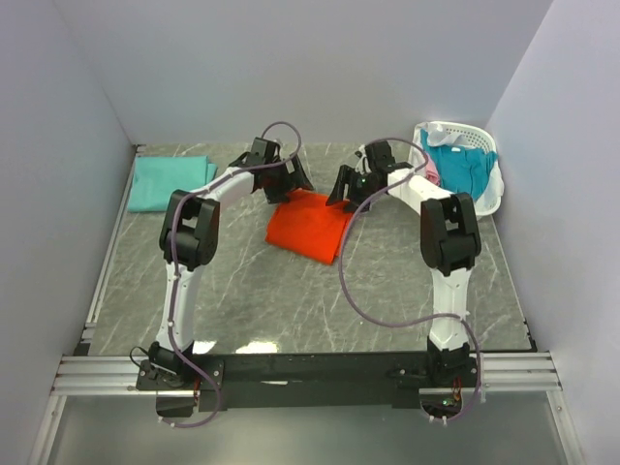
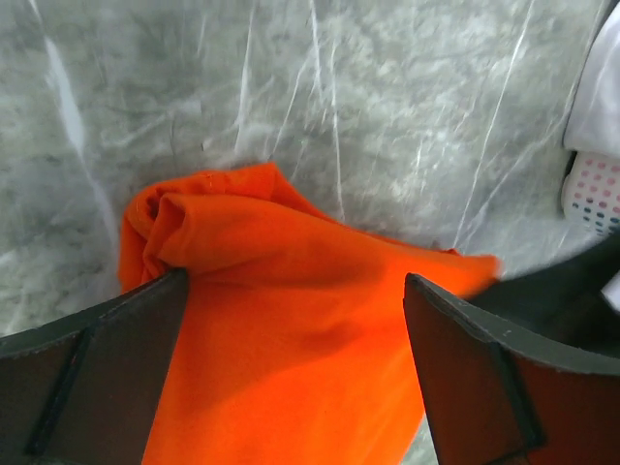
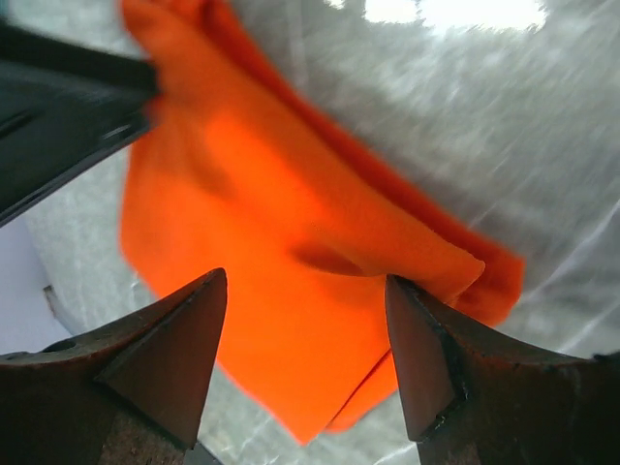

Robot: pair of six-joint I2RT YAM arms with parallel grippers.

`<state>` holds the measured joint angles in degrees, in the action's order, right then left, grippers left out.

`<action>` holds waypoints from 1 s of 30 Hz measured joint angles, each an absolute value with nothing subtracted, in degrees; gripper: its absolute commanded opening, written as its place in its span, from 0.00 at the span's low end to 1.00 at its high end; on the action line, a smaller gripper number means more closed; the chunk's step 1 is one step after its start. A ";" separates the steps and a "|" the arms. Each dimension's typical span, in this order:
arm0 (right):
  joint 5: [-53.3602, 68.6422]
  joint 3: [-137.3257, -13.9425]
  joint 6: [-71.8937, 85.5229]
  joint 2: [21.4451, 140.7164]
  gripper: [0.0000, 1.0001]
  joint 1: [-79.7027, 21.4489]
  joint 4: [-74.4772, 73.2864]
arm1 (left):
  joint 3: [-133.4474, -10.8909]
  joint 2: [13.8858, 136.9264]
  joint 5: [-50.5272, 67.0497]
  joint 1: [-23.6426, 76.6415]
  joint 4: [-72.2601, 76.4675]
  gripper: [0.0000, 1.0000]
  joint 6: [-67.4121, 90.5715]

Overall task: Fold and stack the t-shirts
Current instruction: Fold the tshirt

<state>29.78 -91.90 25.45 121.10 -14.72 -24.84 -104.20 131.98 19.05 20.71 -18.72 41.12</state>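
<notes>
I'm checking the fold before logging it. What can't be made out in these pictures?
- Top view: orange shirt's far edge, behind the left gripper and right gripper.
- Top view: what lies under the teal shirt in the basket, covered by it and the wall.
- Left wrist view: orange shirt's near part, cut off by the bottom edge.

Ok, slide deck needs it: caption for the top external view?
Left hand and right hand, open, over the orange t-shirt; mint-green t-shirt far left.
</notes>
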 measured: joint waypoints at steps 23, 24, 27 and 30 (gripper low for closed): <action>25.65 -81.56 17.67 116.38 0.74 -19.16 -22.90 | -68.64 106.54 16.40 20.95 -11.00 0.99 44.88; 24.56 -81.06 17.47 115.39 0.75 -19.70 -23.49 | -68.20 105.58 15.90 20.99 -11.20 0.99 44.93; 21.34 -80.95 16.99 112.57 0.76 -20.78 -25.04 | -66.67 101.89 13.58 21.21 -11.51 0.99 45.15; 17.67 -81.32 16.80 109.03 0.78 -20.69 -26.59 | -65.23 97.54 11.14 21.30 -12.34 0.99 45.10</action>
<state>17.67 -81.32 16.80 109.03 -20.69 -26.59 -65.23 97.54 11.14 21.30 -12.34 45.10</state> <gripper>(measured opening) 0.766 0.995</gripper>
